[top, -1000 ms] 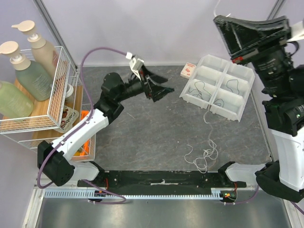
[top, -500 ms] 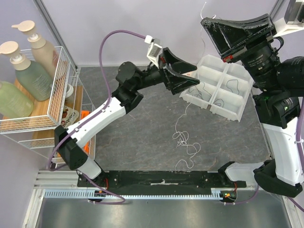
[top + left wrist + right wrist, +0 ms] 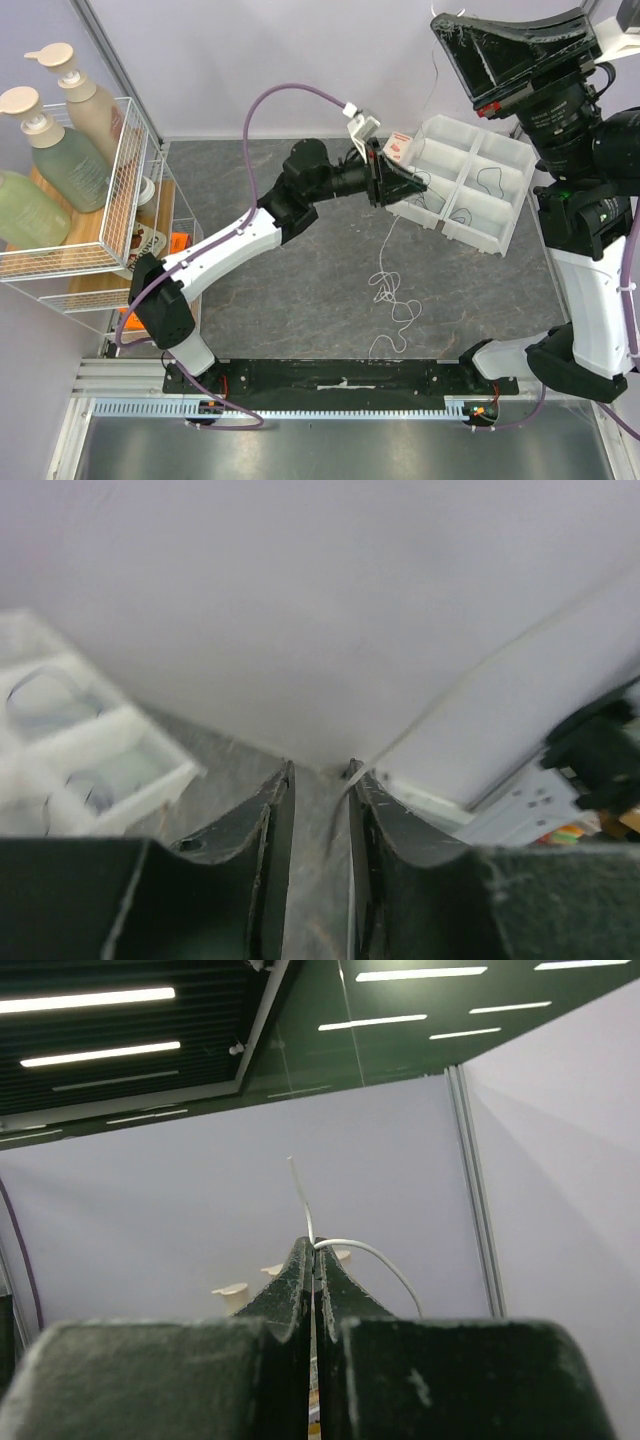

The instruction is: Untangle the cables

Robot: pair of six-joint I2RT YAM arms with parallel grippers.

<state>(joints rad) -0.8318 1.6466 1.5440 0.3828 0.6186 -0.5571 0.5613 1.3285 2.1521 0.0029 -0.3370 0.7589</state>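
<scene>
A white cable (image 3: 386, 285) hangs from my raised right gripper (image 3: 440, 22) down to a small tangle on the grey table. In the right wrist view the right gripper (image 3: 314, 1245) is shut on this white cable (image 3: 370, 1252), which curls out of its tips. My left gripper (image 3: 420, 188) reaches across to the hanging strand, beside the white tray (image 3: 520, 190). In the left wrist view the left gripper (image 3: 320, 772) shows a narrow gap. The white strand (image 3: 337, 820) runs inside that gap along the right finger. Thin dark cables (image 3: 490, 180) lie in the tray's compartments.
A wire rack (image 3: 125, 190) with pump bottles (image 3: 85, 110) stands at the left edge. A small red-and-white box (image 3: 398, 148) lies to the left of the tray. The black rail (image 3: 330, 380) with both arm bases runs along the near edge.
My left arm swung right to the hanging cable and its jaws narrowed from wide open. The right gripper kept the cable lifted, and the tangle slid left to mid-table.
</scene>
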